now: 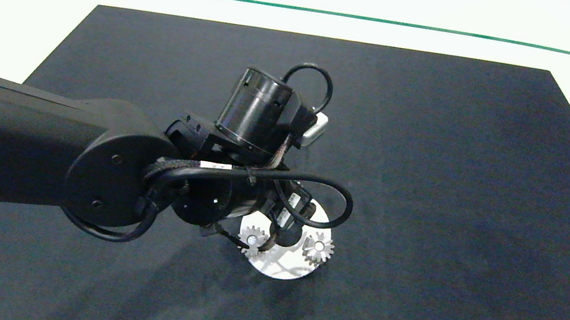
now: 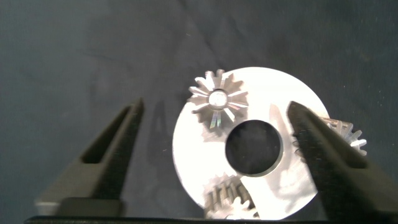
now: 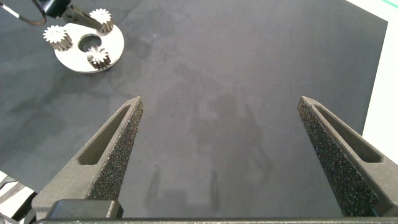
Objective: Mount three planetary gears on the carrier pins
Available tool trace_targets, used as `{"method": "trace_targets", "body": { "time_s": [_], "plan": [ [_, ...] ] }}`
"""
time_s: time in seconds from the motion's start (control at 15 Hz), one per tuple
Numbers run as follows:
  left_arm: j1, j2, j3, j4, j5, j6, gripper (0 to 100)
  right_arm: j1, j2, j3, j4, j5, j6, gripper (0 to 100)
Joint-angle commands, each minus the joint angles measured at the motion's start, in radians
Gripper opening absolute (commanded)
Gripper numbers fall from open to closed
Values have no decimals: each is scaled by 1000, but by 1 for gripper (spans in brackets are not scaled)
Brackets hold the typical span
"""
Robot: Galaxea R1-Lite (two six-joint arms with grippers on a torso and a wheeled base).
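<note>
left gripper [image 2: 214,155] spread wide, empty, hovering just above the white disc [image 2: 186,149]. all three planetary gears [image 2: 217,99] seated on carrier pins. installation apparently done; next likely a straight lift clear. right gripper [image 3: 217,155] open, parked well apart.

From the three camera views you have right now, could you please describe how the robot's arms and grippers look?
The left arm is glossy black with rounded joint housings, looped black cables and a small white label. The left gripper and right gripper each have two dark grey, wedge-shaped fingers with slotted outer sides; the right's show a grainy foam-like texture.
</note>
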Motion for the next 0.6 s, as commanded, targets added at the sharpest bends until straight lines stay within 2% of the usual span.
{"method": "trace_targets", "body": {
  "time_s": [0.07,0.33,0.47,0.53,0.6],
  "plan": [
    [43,-105,40,3,3,-1,100,-1,1,2,2,1,-1,100],
    [168,-312,206,-4,3,-7,100,-9,-1,3,2,-9,1,100],
    [274,-450,262,1,3,-10,100,-33,1,0,1,-43,4,100],
    [333,-512,272,3,3,-10,100,-46,1,2,2,-52,24,100],
    [404,-567,275,9,2,-8,100,-53,-1,6,2,-60,70,100]
  ]
}}
